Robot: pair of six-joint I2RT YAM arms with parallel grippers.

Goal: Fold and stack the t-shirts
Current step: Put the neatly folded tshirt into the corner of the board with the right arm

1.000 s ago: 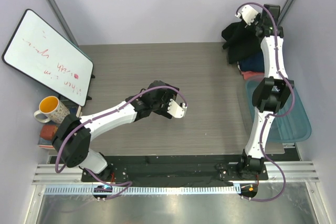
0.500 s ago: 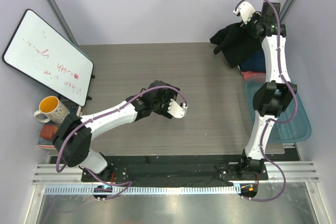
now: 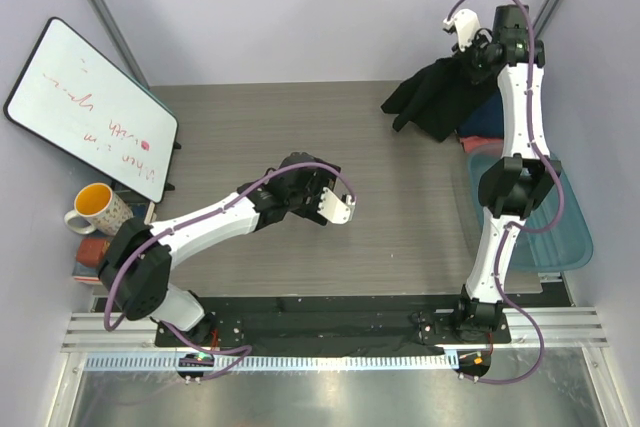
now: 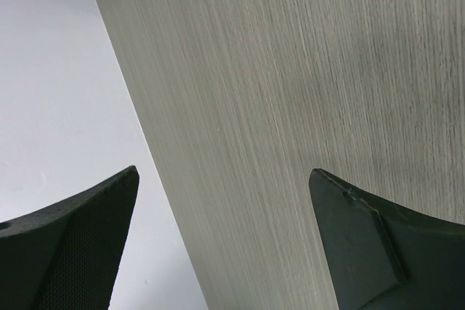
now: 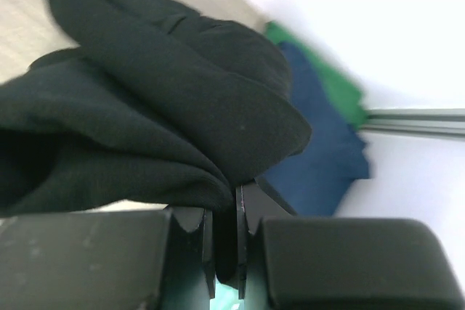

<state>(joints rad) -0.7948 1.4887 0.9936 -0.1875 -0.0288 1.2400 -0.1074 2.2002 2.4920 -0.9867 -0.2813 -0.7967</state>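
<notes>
the right gripper (image 5: 224, 205), clamped on a fold of the black t-shirt (image 3: 440, 97), swings leftward from above the far right corner of the table (image 3: 300, 127) — its wrist now sits a little nearer the middle. the shirt goes with it: a second ago it hangs as a tight bunch under the wrist, half a second ago it starts to fan out, and now it stretches into a long slanted drape, its trailing corner reaching well out over the wood. the right arm (image 3: 505, 187) leans slightly left at the elbow too.
</notes>
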